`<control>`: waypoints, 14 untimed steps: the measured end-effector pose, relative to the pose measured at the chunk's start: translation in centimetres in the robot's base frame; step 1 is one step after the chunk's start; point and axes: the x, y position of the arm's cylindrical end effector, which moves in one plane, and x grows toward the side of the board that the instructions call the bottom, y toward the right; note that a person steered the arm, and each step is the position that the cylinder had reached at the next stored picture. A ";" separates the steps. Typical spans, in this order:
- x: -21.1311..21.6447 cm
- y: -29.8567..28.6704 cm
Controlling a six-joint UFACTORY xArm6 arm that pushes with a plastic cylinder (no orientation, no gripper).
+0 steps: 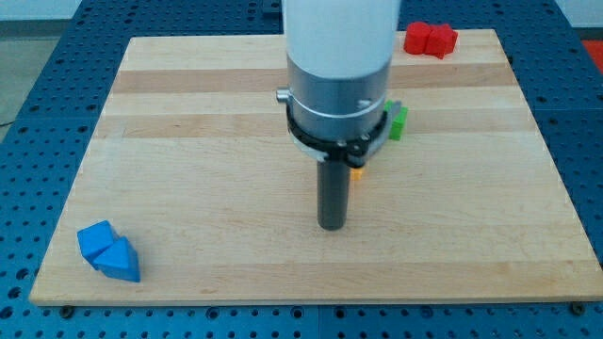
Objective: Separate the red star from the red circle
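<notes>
So my tip (331,227) sits mid-worktop (188,188), well apart from the red star (440,40) and red circle (416,38), which touch at the far right edge. End effector's a bare rod, holding nothing. Looks like the approach step; next I'd wedge between them, pushing one leftward, since there's barely any room behind.

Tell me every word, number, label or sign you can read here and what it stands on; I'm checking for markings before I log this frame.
None: no readable text, number or sign shows on the wooden board, the red blocks, the blue blocks, the green block, the arm's white and silver housing or my tip.
</notes>
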 end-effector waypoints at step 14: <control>-28.7 10.0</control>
